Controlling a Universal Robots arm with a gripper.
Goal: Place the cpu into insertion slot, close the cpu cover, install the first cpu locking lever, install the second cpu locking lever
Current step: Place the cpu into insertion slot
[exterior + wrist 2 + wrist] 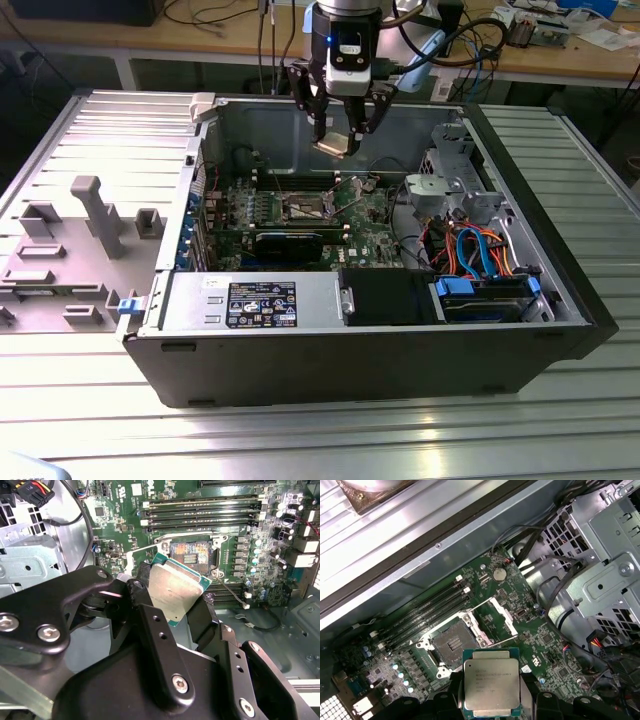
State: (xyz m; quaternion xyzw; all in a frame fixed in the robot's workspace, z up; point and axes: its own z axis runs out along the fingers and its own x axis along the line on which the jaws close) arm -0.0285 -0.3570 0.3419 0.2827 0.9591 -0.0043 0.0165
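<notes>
One cpu (pixel 177 586) is pinched by its edges between the two black fingers (pixel 156 630) of the tool (pixel 176 602), which is closed on it. The chip hangs in the air above the motherboard, tilted, and touches nothing else. In the exterior view the tool (pixel 338 135) hovers inside the open computer case (pixel 380 350) on the ribbed metal bench (pixel 300 440), above and just behind the one insertion slot (pixel 305 208), near a long black card (pixel 290 240). The first wrist view shows what the exterior view does not: the slot's dark centre is bare, and the single cpu cover (pixel 505 615) is swung open beside it. The second wrist view shows the chip's green rim and rows of memory slots (pixel 200 511) behind the socket.
</notes>
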